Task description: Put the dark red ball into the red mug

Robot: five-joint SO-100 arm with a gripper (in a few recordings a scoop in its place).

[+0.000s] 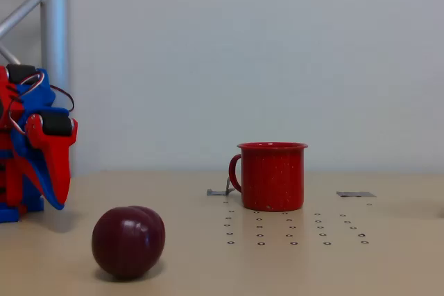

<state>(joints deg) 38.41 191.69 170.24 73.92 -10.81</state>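
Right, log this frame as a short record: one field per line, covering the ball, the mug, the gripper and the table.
ball: dark red ball, glossy, resting on the table near the front, left of centre
mug: red mug, upright, handle on its left side, farther back and to the right of the ball
ball in mug: no, the two are apart
gripper: gripper, red and blue, at the left edge, pointing down, holding nothing; shut
table: table, beige, with a grid of small marks in front of the mug

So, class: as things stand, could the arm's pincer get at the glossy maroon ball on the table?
Probably yes. The glossy maroon ball lies in the open on the tan table, apart from the red speckled enamel mug, with nothing between it and the red-and-blue pincer.
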